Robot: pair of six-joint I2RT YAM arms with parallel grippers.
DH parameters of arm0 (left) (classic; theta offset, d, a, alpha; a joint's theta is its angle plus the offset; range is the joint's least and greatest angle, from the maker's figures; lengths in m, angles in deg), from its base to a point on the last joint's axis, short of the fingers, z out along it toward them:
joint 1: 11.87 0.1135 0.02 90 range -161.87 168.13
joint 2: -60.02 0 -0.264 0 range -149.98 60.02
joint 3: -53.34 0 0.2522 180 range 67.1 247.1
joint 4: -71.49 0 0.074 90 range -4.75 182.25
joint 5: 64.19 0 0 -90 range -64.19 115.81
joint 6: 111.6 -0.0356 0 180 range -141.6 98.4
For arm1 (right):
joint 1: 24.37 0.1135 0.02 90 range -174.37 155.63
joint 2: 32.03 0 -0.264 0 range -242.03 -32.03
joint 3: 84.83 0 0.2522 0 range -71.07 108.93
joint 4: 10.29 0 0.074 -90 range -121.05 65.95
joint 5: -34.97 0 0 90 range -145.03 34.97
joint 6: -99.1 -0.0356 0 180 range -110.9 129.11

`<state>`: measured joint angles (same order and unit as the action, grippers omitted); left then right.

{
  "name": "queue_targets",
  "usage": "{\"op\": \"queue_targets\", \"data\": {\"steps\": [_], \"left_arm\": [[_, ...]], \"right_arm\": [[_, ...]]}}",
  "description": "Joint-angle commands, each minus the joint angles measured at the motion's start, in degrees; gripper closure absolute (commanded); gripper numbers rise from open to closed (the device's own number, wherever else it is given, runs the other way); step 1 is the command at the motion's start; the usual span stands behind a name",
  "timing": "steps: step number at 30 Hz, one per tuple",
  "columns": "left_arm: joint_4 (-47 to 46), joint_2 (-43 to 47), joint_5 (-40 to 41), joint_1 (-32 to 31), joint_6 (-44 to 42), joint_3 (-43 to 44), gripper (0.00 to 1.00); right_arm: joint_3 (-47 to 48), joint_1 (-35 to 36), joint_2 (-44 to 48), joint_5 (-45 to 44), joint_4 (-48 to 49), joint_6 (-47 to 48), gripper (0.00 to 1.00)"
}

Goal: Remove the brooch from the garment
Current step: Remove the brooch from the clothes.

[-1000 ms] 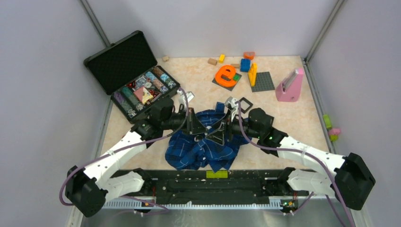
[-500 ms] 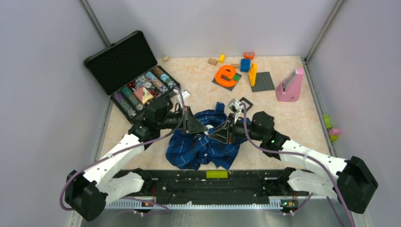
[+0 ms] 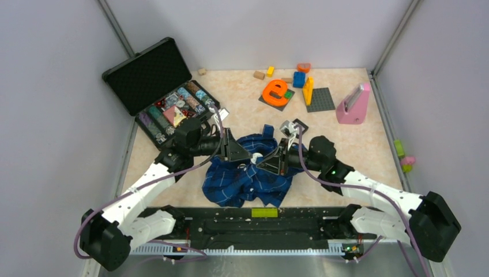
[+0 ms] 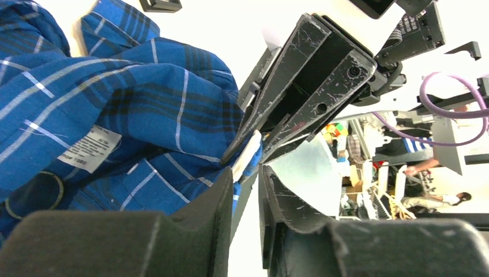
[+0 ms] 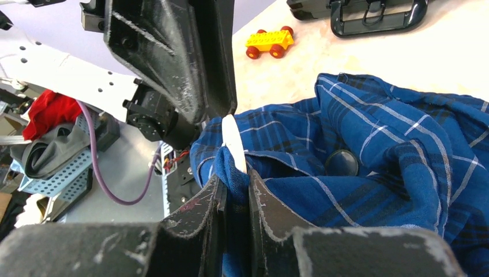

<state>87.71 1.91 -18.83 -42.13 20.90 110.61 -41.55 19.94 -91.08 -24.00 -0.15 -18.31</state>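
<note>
The left end effector [image 3: 247,157] and right end effector [image 3: 260,163] meet over the shirt [image 3: 242,186], the open case [image 3: 147,75] blocks far left, toy blocks [image 3: 300,79] line the far edge, and bare tabletop [image 3: 357,138] lies right.

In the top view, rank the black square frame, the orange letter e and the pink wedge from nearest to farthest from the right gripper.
From the right gripper:
1. black square frame, just beyond it, slightly right.
2. orange letter e, farther back, centre.
3. pink wedge, far back right.
</note>
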Motion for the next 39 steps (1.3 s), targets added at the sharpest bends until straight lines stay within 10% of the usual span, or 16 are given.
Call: {"op": "queue_targets", "data": {"steps": [1,17,27,32,37,39], "left_arm": [[-3.8,0.3,-3.1,0.2,-0.8,-0.5,0.69],[-0.8,-2.4,-4.4,0.0,-6.8,0.6,0.60],[-1.2,-3.6,-6.0,-0.9,-7.5,0.7,0.74],[1.3,-4.0,-4.6,-1.0,-9.5,1.4,1.00],[2.8,-0.2,5.3,-0.9,-9.6,2.4,1.00],[0.6,1.4,8.4,-0.9,-7.7,1.8,1.00]], "right_arm": [[0.0,-1.1,-0.4,2.2,3.9,-1.3,1.00],[1.2,-1.1,-2.2,4.6,5.1,-2.4,1.00],[1.7,-1.1,-3.4,5.5,6.2,-3.0,1.00],[1.6,-1.1,-4.0,5.8,6.7,-3.1,1.00],[-0.2,-1.1,-3.8,6.4,6.0,-2.8,0.60],[-1.3,-1.1,-3.1,6.1,5.1,-2.3,0.58]]}}
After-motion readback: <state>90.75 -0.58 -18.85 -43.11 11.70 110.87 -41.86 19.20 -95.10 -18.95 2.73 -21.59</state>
